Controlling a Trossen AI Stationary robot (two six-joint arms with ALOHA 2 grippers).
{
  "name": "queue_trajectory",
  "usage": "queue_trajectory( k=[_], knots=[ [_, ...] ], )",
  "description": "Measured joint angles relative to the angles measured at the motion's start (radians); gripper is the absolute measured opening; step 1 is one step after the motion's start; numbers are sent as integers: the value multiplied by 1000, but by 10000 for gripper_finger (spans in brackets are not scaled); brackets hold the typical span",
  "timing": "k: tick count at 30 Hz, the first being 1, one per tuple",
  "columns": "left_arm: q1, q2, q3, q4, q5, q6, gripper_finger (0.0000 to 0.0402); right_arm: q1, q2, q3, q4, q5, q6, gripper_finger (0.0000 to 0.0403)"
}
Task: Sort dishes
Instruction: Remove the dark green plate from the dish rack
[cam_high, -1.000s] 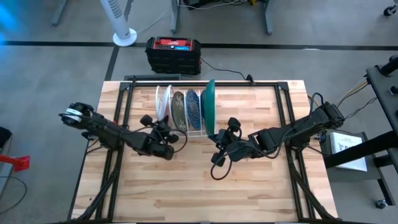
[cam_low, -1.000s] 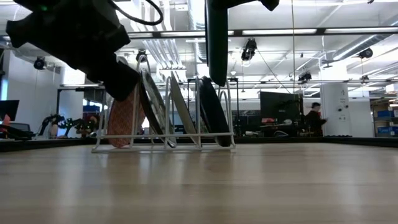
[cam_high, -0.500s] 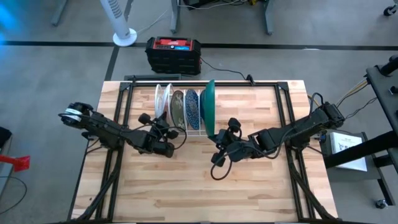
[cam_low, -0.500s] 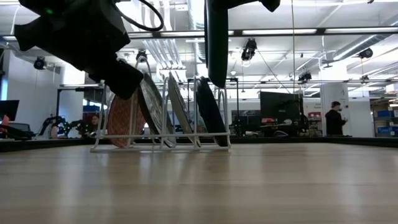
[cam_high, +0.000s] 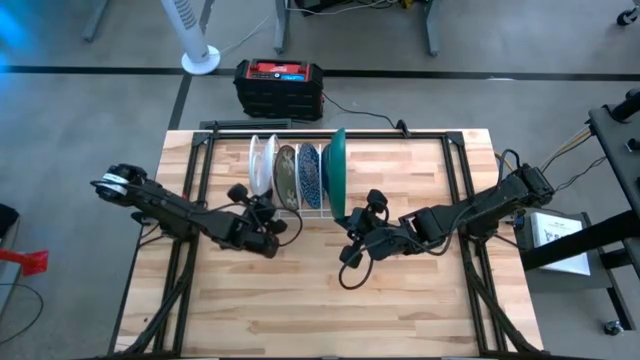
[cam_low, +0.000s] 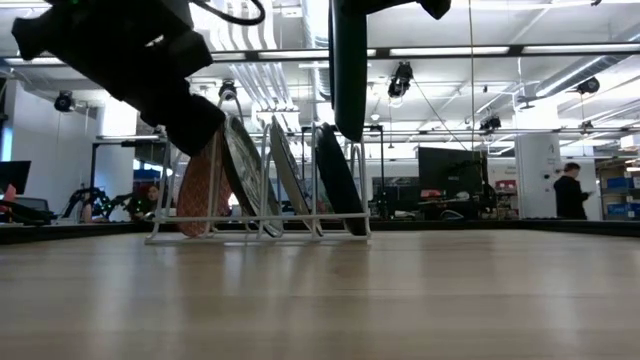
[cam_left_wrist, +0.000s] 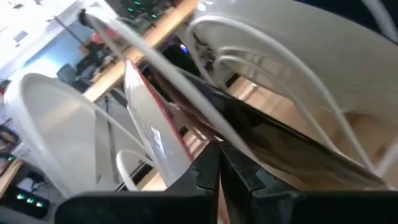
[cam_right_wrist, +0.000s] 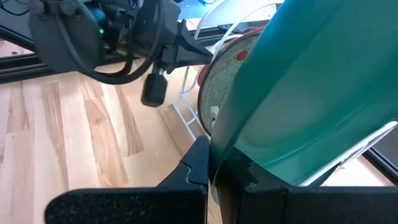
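Only my right fingers are pinching shut on a plate rim at the white wire rack (cam_high: 300, 200). My left gripper (cam_high: 272, 222) is shut and empty beside the red-pink patterned plate (cam_low: 203, 185), which is leaning in the rack's outermost slot on the left arm's side; my own wrist is covering most of its upper half from table height, and from the left wrist it is showing only as a white back with a red edge (cam_left_wrist: 152, 134). With my right gripper (cam_high: 352, 232) I am clamping the rim of the dark green plate (cam_high: 335, 172), which is held upright in the air above the rack's opposite end, its top running out of the low view. Between these two, the greyish-brown plate (cam_high: 287, 178) and the dark blue speckled plate (cam_high: 311, 176) are sitting in the middle slots, seen mostly edge-on. Beyond the rack's far side a black and red box (cam_high: 279, 87) is standing on the floor; its label is too small for me to read.
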Motion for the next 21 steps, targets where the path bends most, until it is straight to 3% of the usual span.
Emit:
queue_trajectory(
  k=[9, 21],
  knots=[
    [-60, 0, 101, -210, 73, -29, 0, 0, 0, 0, -90, 11, 78, 0],
    [-104, 0, 193, -332, 81, -23, 0, 75, -49, 21, -120, 66, 129, 0]
  ],
)
